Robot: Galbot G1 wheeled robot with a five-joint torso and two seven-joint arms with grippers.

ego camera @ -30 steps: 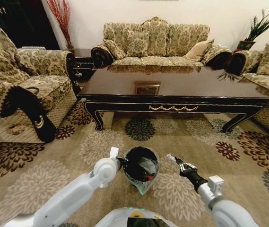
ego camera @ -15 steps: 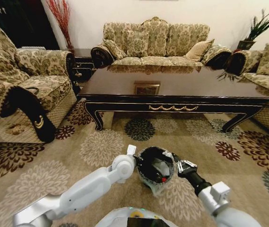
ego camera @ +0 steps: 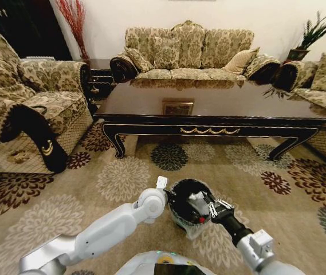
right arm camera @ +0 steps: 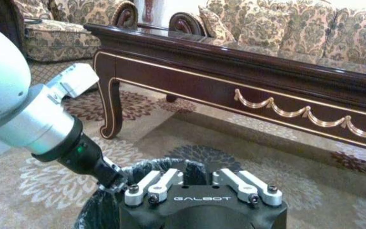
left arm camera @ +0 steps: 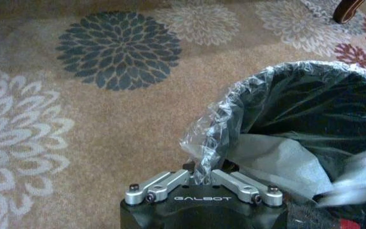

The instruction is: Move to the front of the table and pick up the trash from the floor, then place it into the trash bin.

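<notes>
Floor (ego camera: 65, 212): beige carpet, big round flower medallions. Directly on it: dark glossy coffee table (ego camera: 220, 106) on curved legs, gold scroll trim on front edge; small framed item (ego camera: 177, 106) flat on table top. Black lined trash bin (ego camera: 188, 206) nearer, apart from table. Sofas around the edges.

Trash bin (ego camera: 188, 201) on floor (ego camera: 122, 177) before table (ego camera: 208, 109); left gripper (ego camera: 169, 197) at its left rim, right gripper (ego camera: 211, 207) over its right.
</notes>
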